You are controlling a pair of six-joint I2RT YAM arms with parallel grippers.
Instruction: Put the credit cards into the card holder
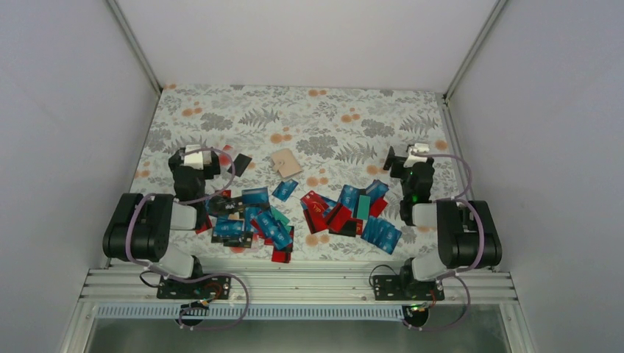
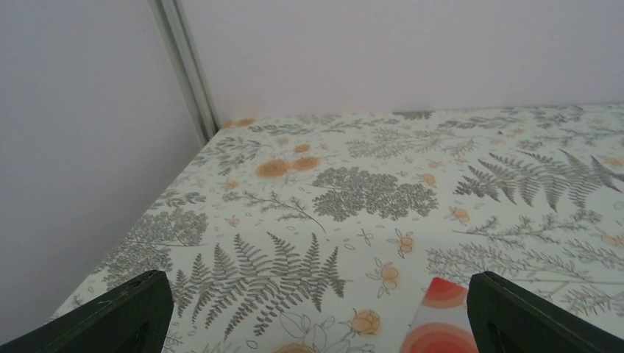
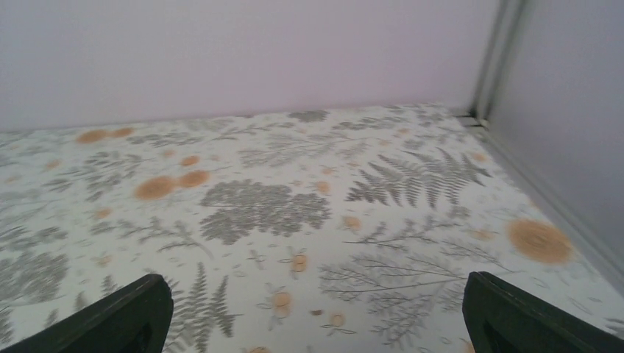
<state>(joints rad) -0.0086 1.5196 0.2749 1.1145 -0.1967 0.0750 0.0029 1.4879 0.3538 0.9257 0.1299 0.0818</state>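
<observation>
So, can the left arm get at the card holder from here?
Probably yes: the card holder lies uncovered right of the open left tool, with only a red card and a black card lying flat between.

White-ground table (image 1: pixel 331 118) printed with grey ferns and orange blossoms, credit cards (image 1: pixel 257 220) seen mostly blue, some red, black, teal, plain beige card holder (image 1: pixel 286 162) at their twelve o'clock, walls (image 1: pixel 59 110) pale grey.

Right gripper (image 3: pixel 315 294), jaws wide apart, over fern-patterned tablecloth (image 3: pixel 265 206) near corner post (image 3: pixel 491 59).
</observation>
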